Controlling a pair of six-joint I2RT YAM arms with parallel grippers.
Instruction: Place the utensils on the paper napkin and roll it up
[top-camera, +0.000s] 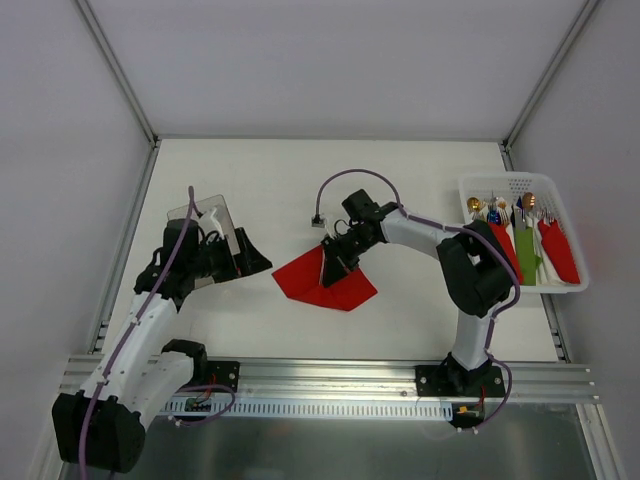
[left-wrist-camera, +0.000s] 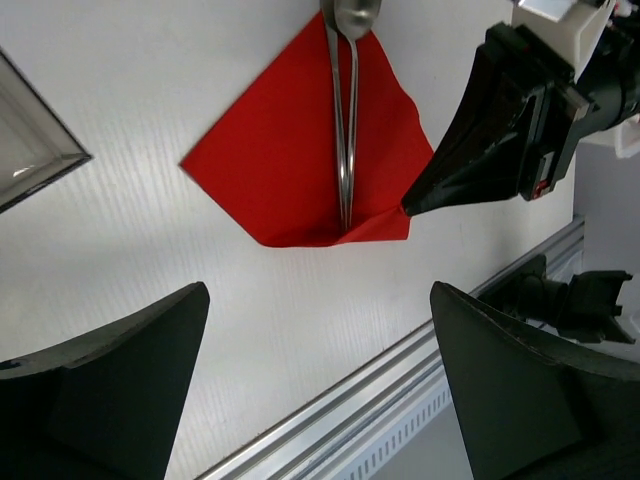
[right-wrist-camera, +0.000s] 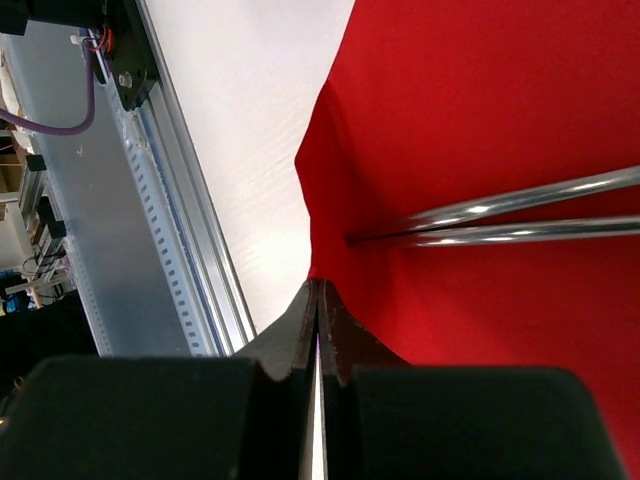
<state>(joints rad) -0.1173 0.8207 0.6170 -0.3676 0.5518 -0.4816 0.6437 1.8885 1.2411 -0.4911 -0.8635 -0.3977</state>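
From above, the left gripper (top-camera: 252, 258) hung wide open, left of the flat red paper napkin (top-camera: 330, 288). The left wrist view showed 2 slim silver metal utensils (left-wrist-camera: 346, 140) lying on that napkin. In the right wrist view, the right gripper (right-wrist-camera: 317, 295) was pressed shut at the napkin's upturned corner. Rolling seemed the step in hand; next, that corner needed carrying over the handles.

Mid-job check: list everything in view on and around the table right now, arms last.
napkin: one, red, table centre, one corner folded up.
utensils: two slim handles, silver, side by side on the napkin; one spoon bowl shows.
basket: one, white, far right of the table.
rolled bundles: several, red, green and white, in the basket, gold and blue cutlery tips poking out.
clear container: one, transparent, left side beside the left arm.
table: one, white.
left gripper: one, black, open, above bare table left of the napkin.
right gripper: one, black, shut on the napkin's folded corner.
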